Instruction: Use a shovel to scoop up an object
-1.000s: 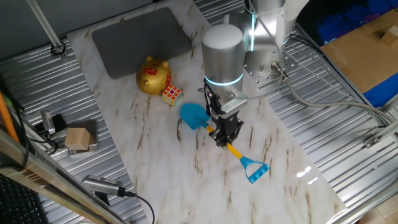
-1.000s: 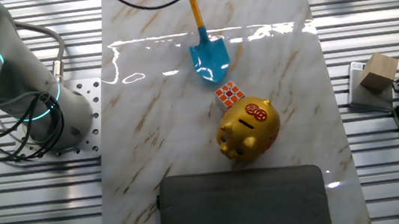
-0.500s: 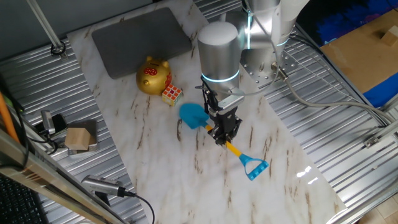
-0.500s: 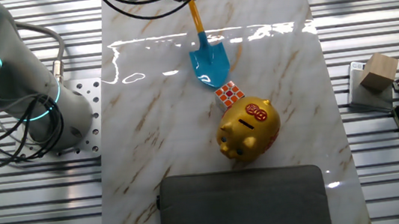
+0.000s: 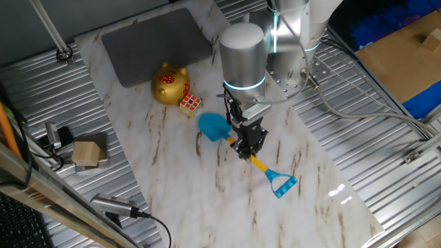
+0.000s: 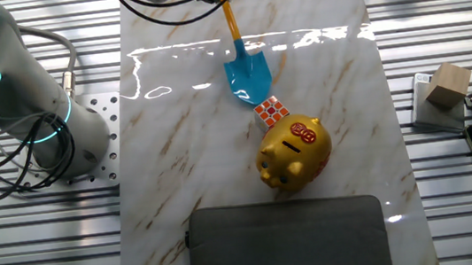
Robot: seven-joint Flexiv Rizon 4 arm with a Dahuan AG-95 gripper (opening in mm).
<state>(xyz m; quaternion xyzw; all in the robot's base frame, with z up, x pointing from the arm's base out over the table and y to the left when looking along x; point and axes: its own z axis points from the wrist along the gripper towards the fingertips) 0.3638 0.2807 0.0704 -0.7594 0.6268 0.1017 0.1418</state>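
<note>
Claw clamped tight on the spade's yellow shaft, blade reaching out ahead and low to the table so it can slide under; the cube sits right at the blade tip, backed by the pig bank.

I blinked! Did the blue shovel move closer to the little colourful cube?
Yes. The shovel slid toward the cube, which stayed beside the golden pig.

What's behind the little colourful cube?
The golden piggy bank sits right behind the puzzle cube, touching or nearly so. The blue shovel blade is at its front. Nothing shows whether anything lies under the cube.
</note>
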